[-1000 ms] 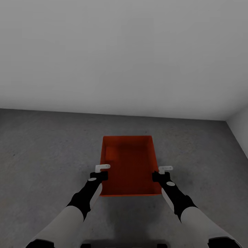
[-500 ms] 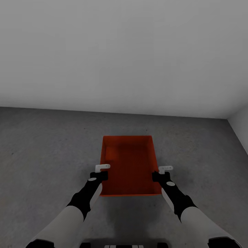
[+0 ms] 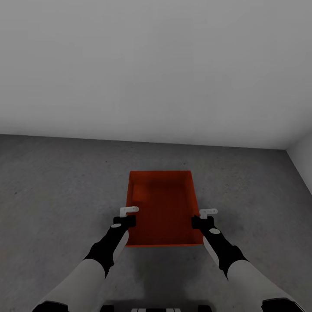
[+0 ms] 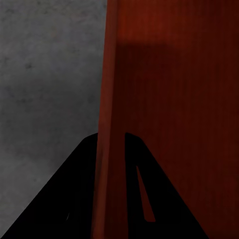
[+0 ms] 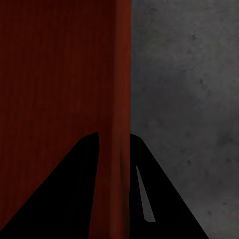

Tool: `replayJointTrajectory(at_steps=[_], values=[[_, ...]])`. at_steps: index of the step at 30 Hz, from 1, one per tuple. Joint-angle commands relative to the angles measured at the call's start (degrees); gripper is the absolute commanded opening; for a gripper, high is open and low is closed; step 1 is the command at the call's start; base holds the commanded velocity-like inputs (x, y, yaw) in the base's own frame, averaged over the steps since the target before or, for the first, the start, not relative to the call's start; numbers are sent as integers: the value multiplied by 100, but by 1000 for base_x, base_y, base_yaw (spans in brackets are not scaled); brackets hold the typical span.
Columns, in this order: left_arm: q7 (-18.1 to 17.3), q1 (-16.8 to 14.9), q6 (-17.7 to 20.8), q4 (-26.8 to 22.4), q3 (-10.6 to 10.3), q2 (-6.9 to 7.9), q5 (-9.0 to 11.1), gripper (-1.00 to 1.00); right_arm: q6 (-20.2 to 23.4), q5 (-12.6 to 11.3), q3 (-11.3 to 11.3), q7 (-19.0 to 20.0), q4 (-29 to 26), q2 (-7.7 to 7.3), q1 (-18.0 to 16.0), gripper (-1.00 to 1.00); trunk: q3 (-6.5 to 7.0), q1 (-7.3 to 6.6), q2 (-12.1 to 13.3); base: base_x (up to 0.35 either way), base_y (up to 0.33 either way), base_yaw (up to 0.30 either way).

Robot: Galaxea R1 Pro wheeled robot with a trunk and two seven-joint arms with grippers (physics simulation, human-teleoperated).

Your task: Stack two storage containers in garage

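Observation:
An orange-red open-top storage container (image 3: 162, 208) hangs low over the dark grey garage floor (image 3: 56, 195), in front of me. My left gripper (image 3: 128, 216) is shut on its left side wall near the close corner. In the left wrist view that wall (image 4: 112, 74) runs between the two black fingers (image 4: 74, 189). My right gripper (image 3: 200, 218) is shut on the right side wall, and the right wrist view shows that wall (image 5: 121, 74) pinched between its fingers (image 5: 159, 189). The container's inside looks empty. I cannot tell whether its bottom touches the floor.
A plain white wall (image 3: 156, 69) rises a short way beyond the container. A second white wall (image 3: 303, 160) closes the corner at the far right. Bare concrete stretches to both sides of the container.
The wall's foot line sits slightly higher in the picture than a second ago, so the camera has shifted a little. The container and both grippers keep their places.

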Motion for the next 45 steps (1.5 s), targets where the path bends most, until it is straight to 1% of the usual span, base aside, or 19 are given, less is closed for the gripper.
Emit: replayJointTrajectory(at_steps=[1, 4, 17, 23, 41, 45], values=[[46, -3, 23, -377, -13, 1, 75, -100, 11, 6, -15, -35, 7, -4, 2, -100, -3, 0, -1, 0, 0, 0], [46, -3, 23, -376, -13, 1, 75, -100, 10, 6, -13, -35, 7, -4, 1, -100, -3, 0, -1, 0, 0, 0], [46, -3, 23, -384, -13, 1, 78, -100, 15, 6, -8, -35, -1, 4, -1, -100, -237, 285, -523, 0, 0, 0], [46, -3, 23, -385, -13, 1, 80, -100, 16, 6, -14, -35, -2, -2, 0, -100, -246, 285, -523, 0, 0, -5], [46, -3, 23, -390, -12, 1, 80, -100, 19, 5, -15, -35, 2, -4, 2, -100, -398, 285, -523, 0, 0, -68], [46, -3, 23, -388, -12, 1, 80, -100, 16, 5, -13, -35, -2, -4, 0, -100, -409, 285, -523, 0, 0, -19]])
